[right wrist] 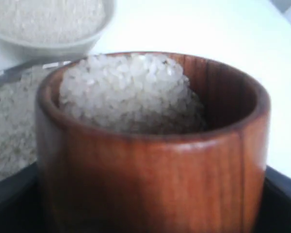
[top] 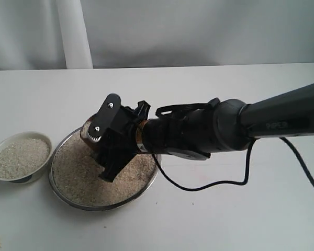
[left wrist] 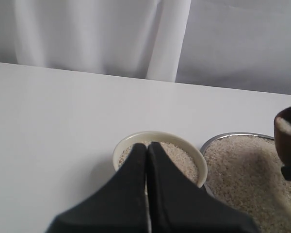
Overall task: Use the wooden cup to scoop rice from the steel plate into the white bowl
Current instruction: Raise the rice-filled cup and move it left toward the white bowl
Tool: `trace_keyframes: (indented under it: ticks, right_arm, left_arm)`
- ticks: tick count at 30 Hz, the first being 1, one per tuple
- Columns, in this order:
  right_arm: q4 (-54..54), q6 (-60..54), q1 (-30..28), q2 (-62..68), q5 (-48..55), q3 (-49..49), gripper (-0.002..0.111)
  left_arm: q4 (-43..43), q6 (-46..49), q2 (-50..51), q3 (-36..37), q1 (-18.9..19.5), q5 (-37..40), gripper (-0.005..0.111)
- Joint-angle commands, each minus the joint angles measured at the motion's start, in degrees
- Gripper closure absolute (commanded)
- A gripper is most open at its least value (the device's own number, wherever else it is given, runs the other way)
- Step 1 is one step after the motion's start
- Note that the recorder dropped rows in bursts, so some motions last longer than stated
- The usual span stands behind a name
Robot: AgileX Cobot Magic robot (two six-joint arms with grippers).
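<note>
The steel plate (top: 94, 207) lies left of centre, covered with rice (top: 78, 172). Just left of it stands the white bowl (top: 39, 175), also holding rice (top: 18, 157). Reaching across from the right, my right gripper (top: 102, 144) hangs over the plate, shut on the wooden cup (top: 87, 132). In the right wrist view the wooden cup (right wrist: 150, 174) is upright and heaped with rice (right wrist: 126, 92). My left gripper (left wrist: 148, 145) is shut and holds nothing, its tips lying over the rice by the white bowl's (left wrist: 184, 143) far rim in its own view, with the steel plate (left wrist: 233, 136) beside it.
A black cable (top: 209, 184) loops from the right arm onto the white table near the plate's right side. A pale curtain (top: 73, 31) hangs behind the table's far edge.
</note>
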Motion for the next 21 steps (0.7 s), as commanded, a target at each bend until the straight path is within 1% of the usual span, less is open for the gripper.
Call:
trace_keyframes:
  ticks: [1, 2, 4, 11, 16, 21]
  right_arm:
    - [1.5, 0.2, -0.7, -1.8, -9.1, 0.1, 0.108]
    - [1.6, 0.2, -0.7, -2.0, -11.0, 0.1, 0.108]
    - [2.2, 0.2, -0.7, -2.3, -11.8, 0.1, 0.108]
    - [2.6, 0.1, -0.6, -2.3, -11.0, -0.7, 0.108]
    - [2.2, -0.2, 0.4, -2.3, -3.6, -4.8, 0.108]
    - [-1.3, -0.3, 2.3, -2.2, 3.3, -9.6, 0.108]
  left_arm:
    - [0.1, -0.2, 0.0, 0.1, -0.1, -0.4, 0.107]
    - [0.1, -0.2, 0.0, 0.1, -0.1, -0.4, 0.107]
    - [0.1, -0.2, 0.0, 0.1, -0.1, -0.4, 0.107]
    - [0.1, -0.2, 0.0, 0.1, -0.1, -0.4, 0.107]
    - [0.1, -0.2, 0.0, 0.1, -0.1, -0.4, 0.107]
    - [0.1, -0.2, 0.0, 0.1, -0.1, -0.4, 0.107]
